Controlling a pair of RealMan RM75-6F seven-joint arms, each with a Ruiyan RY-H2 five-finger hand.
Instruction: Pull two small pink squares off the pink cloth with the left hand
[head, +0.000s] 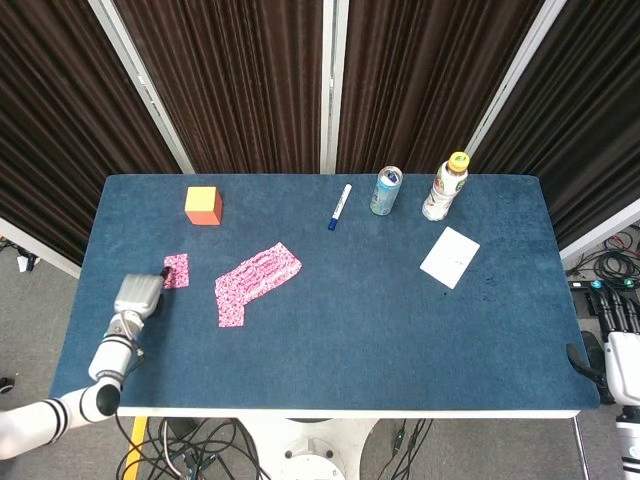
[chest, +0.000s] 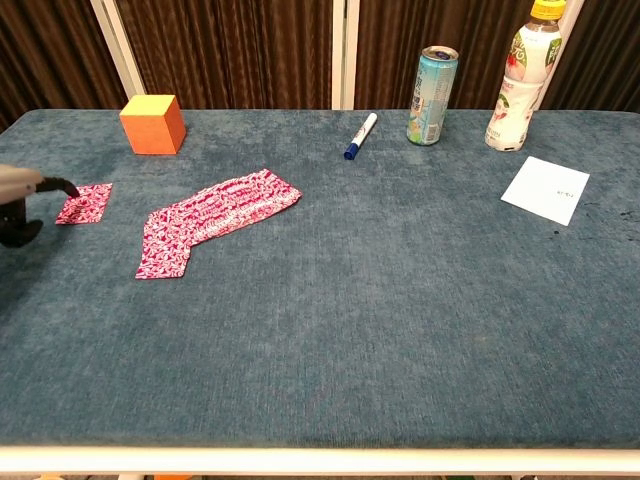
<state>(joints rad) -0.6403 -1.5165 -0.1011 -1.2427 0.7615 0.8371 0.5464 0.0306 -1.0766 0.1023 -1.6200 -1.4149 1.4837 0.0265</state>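
Left hand (head: 138, 296) fingertip on small pink square (head: 176, 270), lying apart from pink cloth (head: 257, 281); actual grip can't tell.

A lab test rig: dark curtains (head: 240, 80) close in behind a blue table (head: 350, 330), with loose cables (head: 215, 445) on the floor under the table's front edge.

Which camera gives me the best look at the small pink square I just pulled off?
The chest view: the small pink square lies flat, larger and clear of the pink cloth. In the head view it is smaller, beside the left hand.
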